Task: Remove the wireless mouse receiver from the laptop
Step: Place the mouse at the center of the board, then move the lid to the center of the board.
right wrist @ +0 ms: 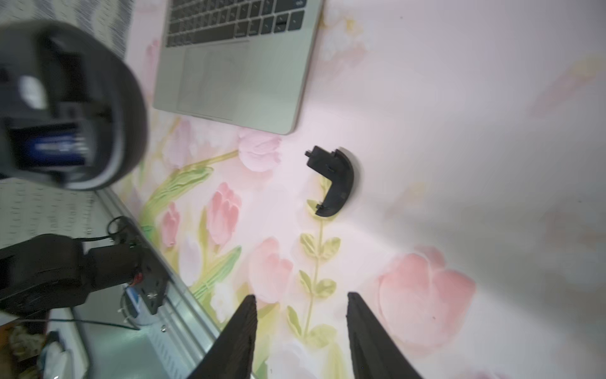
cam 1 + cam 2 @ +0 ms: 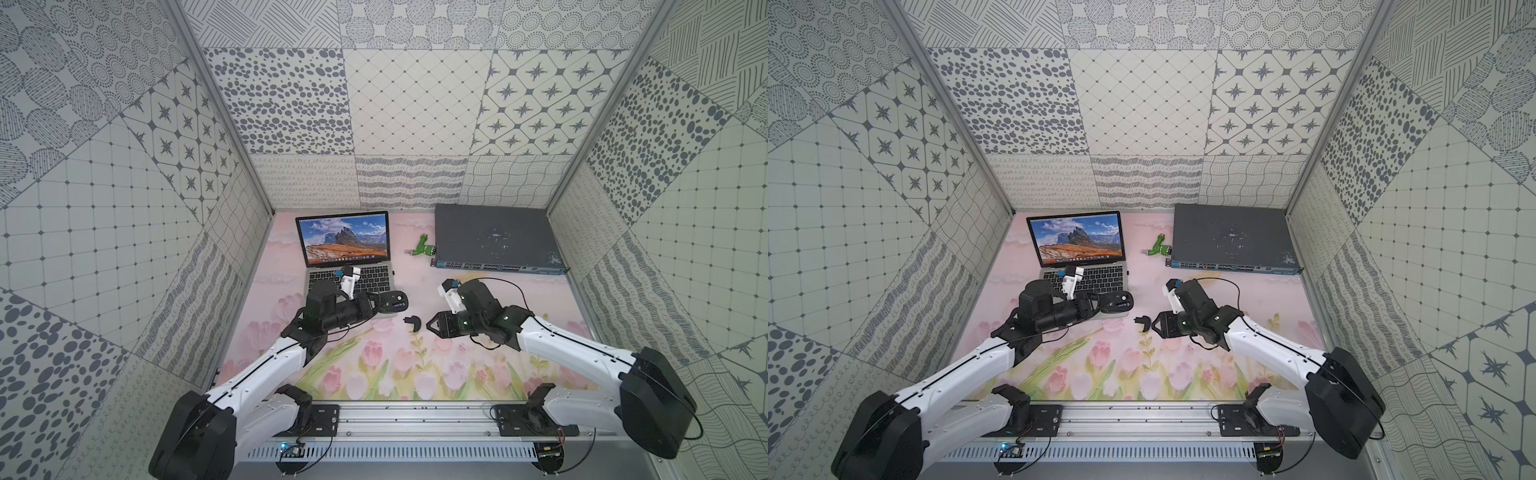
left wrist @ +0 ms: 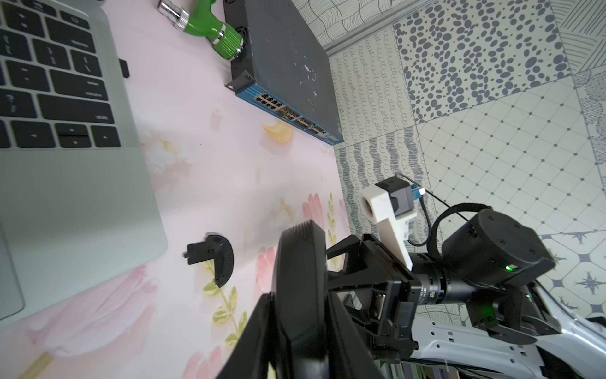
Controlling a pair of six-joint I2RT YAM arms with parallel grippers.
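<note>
The laptop (image 2: pixel 320 286) stands open at the back left, its screen lit with a mountain picture. The wireless mouse receiver (image 3: pixel 123 67), a tiny black stub, sticks out of the laptop's right edge; it also shows in both top views (image 2: pixel 392 273) (image 2: pixel 1128 273). My left gripper (image 2: pixel 380 307) is shut on the black mouse (image 2: pixel 395 305) over the laptop's front right corner. The mouse's underside (image 1: pixel 65 105) is uncovered and shows a battery. My right gripper (image 1: pixel 300 315) is open and empty, low over the mat. It points at a black mouse cover piece (image 1: pixel 334 180) lying just ahead of it.
A green gadget with a metal plug (image 2: pixel 423 247) lies against the dark-grey network switch (image 2: pixel 494 237) at the back right. The flowered mat (image 2: pixel 374 374) covers the table. Patterned walls close in on three sides, and a metal rail (image 2: pixel 415 419) runs along the front.
</note>
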